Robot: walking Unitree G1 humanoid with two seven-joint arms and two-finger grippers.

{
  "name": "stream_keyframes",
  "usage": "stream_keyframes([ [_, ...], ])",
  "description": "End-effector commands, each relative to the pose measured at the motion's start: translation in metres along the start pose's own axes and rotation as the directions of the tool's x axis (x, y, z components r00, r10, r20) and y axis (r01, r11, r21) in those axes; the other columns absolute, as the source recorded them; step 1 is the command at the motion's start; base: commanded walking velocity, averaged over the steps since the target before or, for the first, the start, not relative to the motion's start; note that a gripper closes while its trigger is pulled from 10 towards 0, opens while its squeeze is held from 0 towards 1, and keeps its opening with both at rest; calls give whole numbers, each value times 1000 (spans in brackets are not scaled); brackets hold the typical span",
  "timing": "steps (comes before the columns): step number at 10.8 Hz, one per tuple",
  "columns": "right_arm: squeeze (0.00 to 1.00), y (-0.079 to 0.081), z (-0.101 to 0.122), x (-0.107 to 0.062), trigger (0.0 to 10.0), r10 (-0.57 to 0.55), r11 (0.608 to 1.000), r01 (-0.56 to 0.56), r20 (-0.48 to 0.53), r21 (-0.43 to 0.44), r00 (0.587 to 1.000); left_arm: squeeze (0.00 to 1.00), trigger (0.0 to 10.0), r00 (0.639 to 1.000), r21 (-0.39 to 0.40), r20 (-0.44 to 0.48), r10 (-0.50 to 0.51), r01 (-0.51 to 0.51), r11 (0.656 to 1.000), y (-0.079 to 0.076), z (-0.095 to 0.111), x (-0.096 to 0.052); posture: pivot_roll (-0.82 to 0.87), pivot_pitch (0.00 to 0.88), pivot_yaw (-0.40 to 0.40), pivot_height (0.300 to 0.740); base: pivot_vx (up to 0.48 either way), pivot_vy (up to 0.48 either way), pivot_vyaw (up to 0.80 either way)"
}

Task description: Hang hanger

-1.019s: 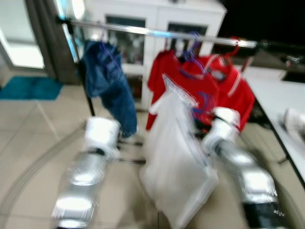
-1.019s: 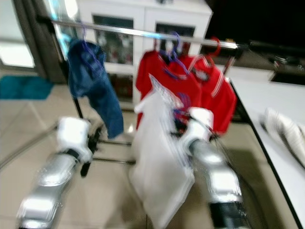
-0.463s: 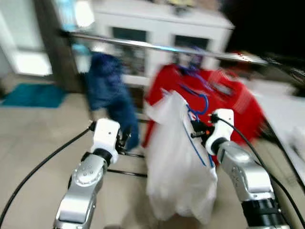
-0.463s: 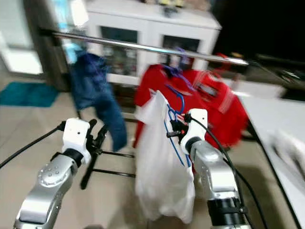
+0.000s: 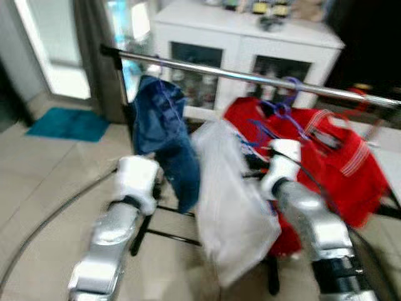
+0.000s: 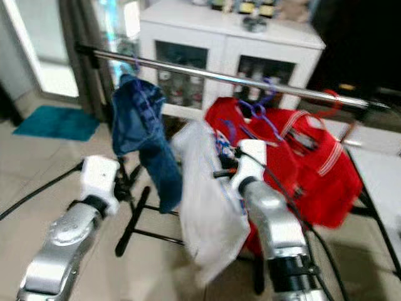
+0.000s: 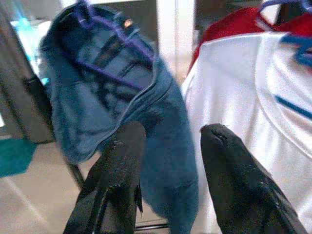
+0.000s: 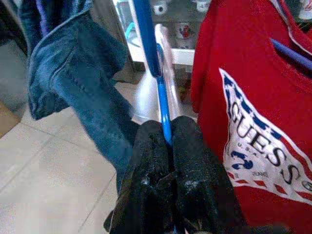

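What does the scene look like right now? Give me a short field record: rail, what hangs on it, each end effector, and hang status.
rail: metal clothes rail, horizontal, in front of a white cabinet
on rail: blue jeans toward the left end, red shirts toward the right
right end effector: shut on blue hanger that carries a white garment, held below the rail between jeans and red shirts
left end effector: open, holding nothing, facing the jeans
hang status: hanger not yet on the rail

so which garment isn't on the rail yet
The white garment, on a blue hanger pinched in the right gripper; the blue jeans and red shirts already hang there.
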State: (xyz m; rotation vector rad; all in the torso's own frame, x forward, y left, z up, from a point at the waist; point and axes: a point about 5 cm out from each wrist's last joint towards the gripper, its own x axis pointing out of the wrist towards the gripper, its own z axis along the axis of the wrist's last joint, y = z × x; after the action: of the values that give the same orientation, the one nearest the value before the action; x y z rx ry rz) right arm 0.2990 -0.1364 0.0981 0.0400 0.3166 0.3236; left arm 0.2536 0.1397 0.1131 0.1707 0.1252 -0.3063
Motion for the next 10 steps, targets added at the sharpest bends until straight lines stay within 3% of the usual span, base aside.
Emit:
stream_keyframes([
  [1,0,8,14,4,10000,22,1000,-21,63,-19,998,0,10000,1000,15,-1,23,-23,1000,9,3,-2,149,0,-69,740,382,0,0],
  [5,0,8,40,3,10000,7,995,9,152,-104,988,0,10000,1000,8,10,0,-1,1000,6,3,1,135,0,-55,740,378,0,0],
  [7,0,7,55,1,10000,3,999,8,240,-44,971,0,10000,997,-67,77,-17,22,998,1,12,2,147,0,-62,740,0,0,0],
  [8,0,7,61,3,10000,4,1000,1,253,-20,968,0,10000,992,-42,106,-69,74,996,-3,17,1,161,0,-67,740,0,0,0],
  [10,0,13,71,15,10000,19,999,-7,242,-52,970,0,10000,980,-41,131,-152,158,987,-8,23,-6,163,0,-65,740,0,0,0],
])
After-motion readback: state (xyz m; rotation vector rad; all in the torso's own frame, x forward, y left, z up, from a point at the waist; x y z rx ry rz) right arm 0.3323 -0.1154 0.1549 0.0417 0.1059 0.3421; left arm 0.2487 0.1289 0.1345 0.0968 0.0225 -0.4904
